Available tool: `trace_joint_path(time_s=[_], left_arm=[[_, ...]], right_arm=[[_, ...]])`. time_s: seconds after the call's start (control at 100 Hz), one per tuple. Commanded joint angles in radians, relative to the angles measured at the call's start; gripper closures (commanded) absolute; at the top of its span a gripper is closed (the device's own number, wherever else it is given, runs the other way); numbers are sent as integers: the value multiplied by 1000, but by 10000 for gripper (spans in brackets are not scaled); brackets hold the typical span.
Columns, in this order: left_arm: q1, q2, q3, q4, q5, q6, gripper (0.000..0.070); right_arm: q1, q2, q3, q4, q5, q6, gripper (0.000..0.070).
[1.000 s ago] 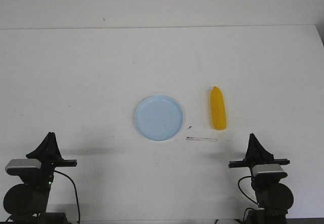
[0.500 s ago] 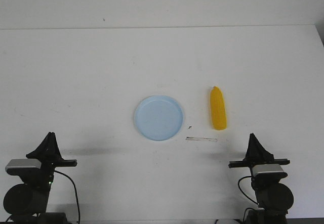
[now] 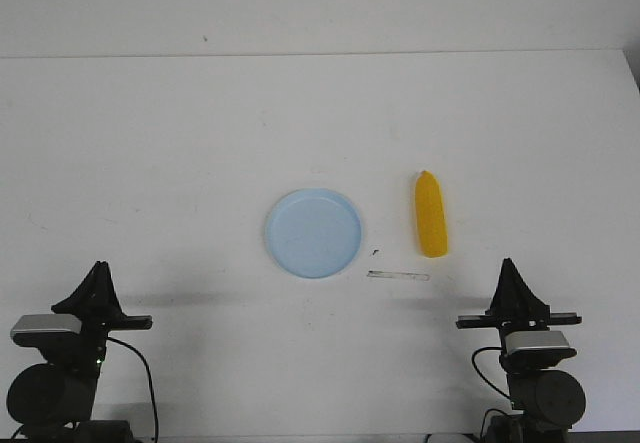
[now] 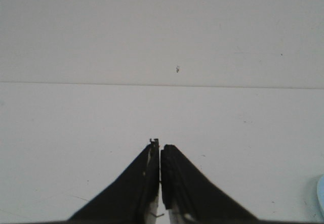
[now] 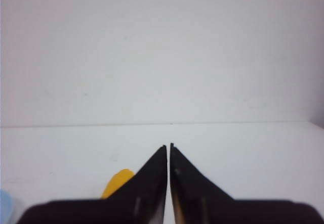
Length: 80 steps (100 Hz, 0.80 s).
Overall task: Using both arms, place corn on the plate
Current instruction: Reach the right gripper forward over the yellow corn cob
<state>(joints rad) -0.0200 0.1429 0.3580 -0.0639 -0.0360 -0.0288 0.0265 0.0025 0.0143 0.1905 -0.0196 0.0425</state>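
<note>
**Left claw parked, right claw starting to move, corn waiting beside the plate**

The white table [image 3: 150, 143] spreads wide in front of me, bare across most of its surface, which leaves me an open path from either side toward the middle. My two arms sit folded at the near edge, one at each corner, well apart from everything I have to handle; from there neither blocks the front camera's sight of the work.

The pale-blue plate [image 3: 313, 233] lies flat near the centre, with nothing on it. It sits between my arms, a spot I judge reachable from both sides.

The corn [image 3: 431, 215] lies on the table just to the right of the plate, apart from its rim, pointed end away from me and blunt end toward me. It is nearer my right arm, so I judge that arm the natural one to begin the pick. A thin pale strip [image 3: 398, 276] lies on the table just in front of the corn.

My left claw [image 3: 100, 273] is pressed closed with nothing in it, its tips pointing forward. My right claw [image 3: 511, 270] is likewise pinched closed and empty; its wrist camera catches a yellow sliver of the corn past one finger.
</note>
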Motion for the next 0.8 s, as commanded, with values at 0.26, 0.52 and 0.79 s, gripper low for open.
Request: trace_joint_path(time_s=[0.26,0.52,0.79], left_arm=[[2,-2,7,13,0,-6,699],[2,-1,7,13,0,-6,699],[2,-2,7,13,0,-6,699]], right_arm=[[37,150,135,-51,-59,-50,693],[37,414,330,-94,-58,-86,693],[45,724,499,-94,-58,-86,693]])
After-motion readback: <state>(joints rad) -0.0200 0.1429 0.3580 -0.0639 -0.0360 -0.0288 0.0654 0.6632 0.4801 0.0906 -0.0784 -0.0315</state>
